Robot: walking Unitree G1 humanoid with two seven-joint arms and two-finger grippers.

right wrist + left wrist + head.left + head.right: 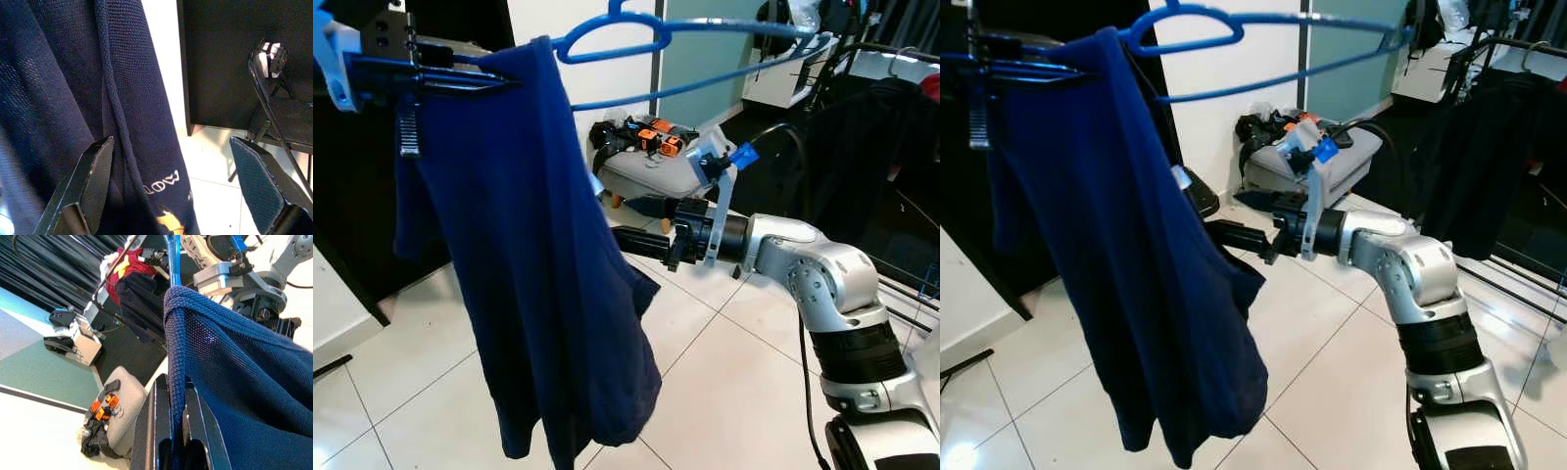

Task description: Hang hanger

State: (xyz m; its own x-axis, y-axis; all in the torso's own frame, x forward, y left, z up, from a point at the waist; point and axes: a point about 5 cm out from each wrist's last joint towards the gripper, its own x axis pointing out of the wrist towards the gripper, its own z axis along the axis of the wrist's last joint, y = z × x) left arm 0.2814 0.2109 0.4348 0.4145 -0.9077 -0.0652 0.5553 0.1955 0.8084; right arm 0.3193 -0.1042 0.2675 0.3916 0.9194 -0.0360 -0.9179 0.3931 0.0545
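While your left gripper clamps the blue hanger high on the left, its long axis runs rightward; your right gripper, fingers wide, sits beside the shirt.

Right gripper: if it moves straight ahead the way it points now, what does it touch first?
Probably the blue garment: the open right gripper points at the cloth, close in front, though exact depth is unclear.
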